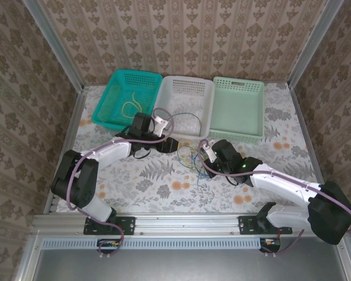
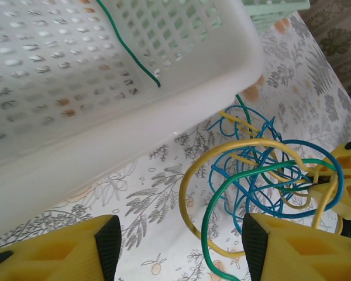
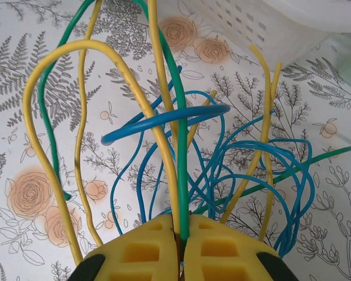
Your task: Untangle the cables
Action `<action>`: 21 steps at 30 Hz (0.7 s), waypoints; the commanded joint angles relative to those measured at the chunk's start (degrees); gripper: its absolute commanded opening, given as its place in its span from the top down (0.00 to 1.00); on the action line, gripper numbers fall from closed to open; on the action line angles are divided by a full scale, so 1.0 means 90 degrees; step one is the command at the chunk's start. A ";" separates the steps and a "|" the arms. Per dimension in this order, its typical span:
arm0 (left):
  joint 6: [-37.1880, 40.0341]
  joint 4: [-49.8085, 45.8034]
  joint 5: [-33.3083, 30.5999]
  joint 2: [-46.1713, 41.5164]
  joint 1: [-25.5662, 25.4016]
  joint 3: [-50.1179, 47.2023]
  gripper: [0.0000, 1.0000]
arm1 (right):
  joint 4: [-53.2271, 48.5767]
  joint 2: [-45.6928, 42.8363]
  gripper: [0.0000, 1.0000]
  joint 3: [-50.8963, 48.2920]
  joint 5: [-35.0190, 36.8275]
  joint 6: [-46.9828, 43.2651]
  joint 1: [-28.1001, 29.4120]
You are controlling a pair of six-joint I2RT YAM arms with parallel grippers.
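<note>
The cables (image 1: 191, 157) lie as a tangle of thin yellow, green and blue wires on the floral tablecloth, between my two grippers. My right gripper (image 3: 181, 237) is shut on a green cable (image 3: 180, 146) and a yellow cable (image 3: 158, 126) that rise from between its pads; blue loops (image 3: 263, 170) spread behind them. My left gripper (image 2: 181, 249) is open, just left of the tangle. A yellow loop (image 2: 187, 202) and a green loop (image 2: 206, 225) hang between its fingers (image 2: 108, 243), touching neither. The right gripper (image 2: 346, 182) grips the right side of the tangle.
Three baskets stand side by side at the back: teal (image 1: 114, 111) with a yellow wire (image 1: 130, 106) in it, white (image 1: 206, 96) with thin wire (image 1: 187, 119) inside, and light green (image 1: 240, 88). The white basket's wall (image 2: 134, 140) is close beside the left gripper; a green wire (image 2: 131, 52) lies in it.
</note>
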 commanded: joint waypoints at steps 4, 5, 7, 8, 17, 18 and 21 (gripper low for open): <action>-0.0108 0.0466 0.0212 0.0014 -0.0043 0.0143 0.42 | 0.0275 -0.0179 0.92 -0.0132 -0.0357 -0.0129 -0.0026; -0.0127 0.0499 0.0181 -0.0008 -0.0048 0.0128 0.43 | 0.0292 -0.0194 0.92 -0.0146 -0.0377 -0.0138 -0.0026; -0.0135 0.0505 0.0160 -0.0041 -0.0053 0.0098 0.45 | 0.0348 -0.0245 0.92 -0.0180 -0.0437 -0.0149 -0.0028; -0.0140 0.0521 0.0157 -0.0071 -0.0058 0.0076 0.47 | 0.0377 -0.0269 0.92 -0.0203 -0.0470 -0.0158 -0.0026; -0.0271 0.0735 0.0319 -0.0143 -0.0149 -0.0020 0.60 | 0.0513 -0.0457 0.92 -0.0307 -0.0446 -0.0150 -0.0028; -0.0302 0.0774 0.0332 -0.0146 -0.0158 -0.0038 0.61 | 0.0515 -0.0457 0.92 -0.0307 -0.0433 -0.0149 -0.0026; -0.0357 0.0856 0.0362 -0.0202 -0.0179 -0.0117 0.66 | 0.0542 -0.0448 0.91 -0.0310 -0.0452 -0.0130 -0.0031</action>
